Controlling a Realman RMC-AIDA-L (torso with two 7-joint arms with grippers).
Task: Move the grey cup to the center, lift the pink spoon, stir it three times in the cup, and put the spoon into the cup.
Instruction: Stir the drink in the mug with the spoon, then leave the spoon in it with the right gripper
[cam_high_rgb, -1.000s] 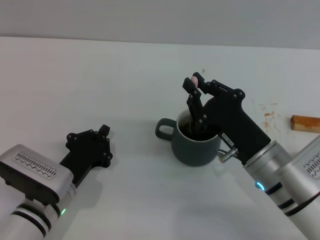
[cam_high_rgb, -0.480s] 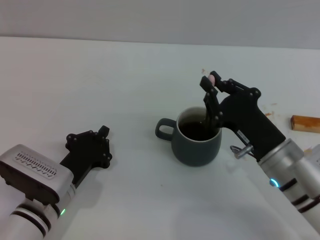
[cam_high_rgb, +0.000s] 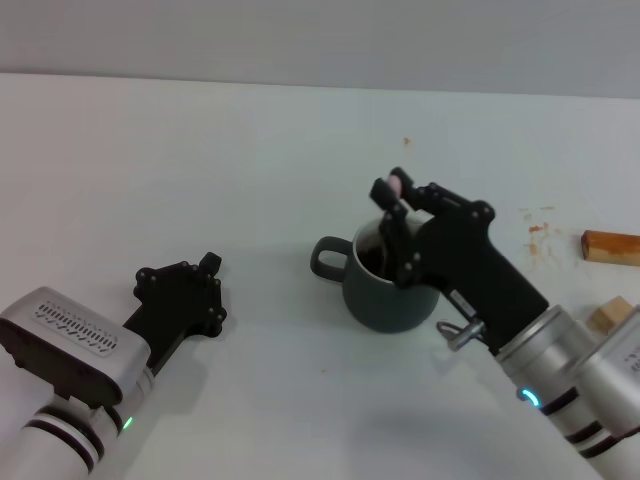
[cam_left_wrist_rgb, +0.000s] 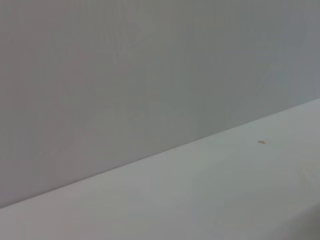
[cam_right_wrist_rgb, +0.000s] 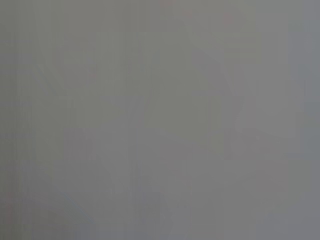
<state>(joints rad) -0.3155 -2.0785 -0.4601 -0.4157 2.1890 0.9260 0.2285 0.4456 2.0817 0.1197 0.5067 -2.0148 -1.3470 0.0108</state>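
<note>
Two arms show in the head view, but only the right one is at work. The right gripper hangs over the cup, its jaws clenched on the spoon, whose pink handle tip pokes out above the black fingers. The spoon's long axis runs close to upright, handle end up and leaning slightly toward the robot's left, with the lower part going down between the jaws into the cup's mouth; the bowl end is hidden by the fingers and the dark inside of the cup. The cup stands upright near the middle of the white table, its loop handle pointing to the robot's left. The left gripper rests low over the table well to the left of the cup, apart from it, and its jaws are shut on nothing. Two tan blocks lie near the table's right edge, well apart from the cup. The wrist views show only plain grey surfaces and nothing of the cup or spoon.
</note>
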